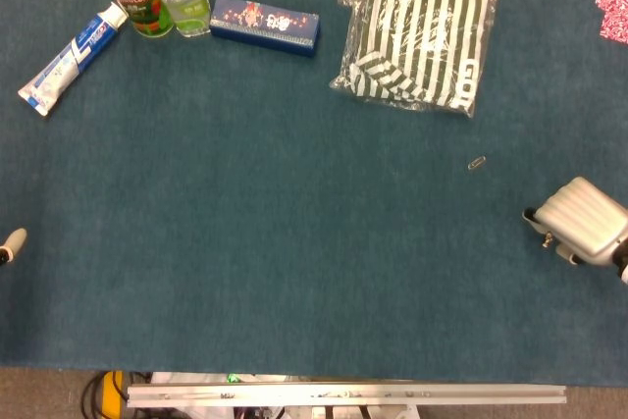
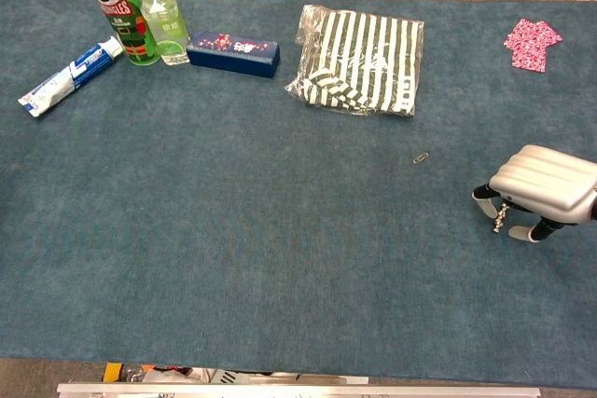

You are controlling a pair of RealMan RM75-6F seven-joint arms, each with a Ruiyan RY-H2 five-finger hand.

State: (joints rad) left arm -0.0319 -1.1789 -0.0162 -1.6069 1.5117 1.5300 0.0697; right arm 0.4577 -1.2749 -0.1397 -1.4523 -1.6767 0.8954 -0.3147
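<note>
Overhead head, slanted chest (shared table (image 1: 294, 242))

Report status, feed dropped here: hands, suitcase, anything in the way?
Left hand barely in view, state unclear. Right hand at suitcase, grip hidden. Paperclip nearby, apart.
</note>
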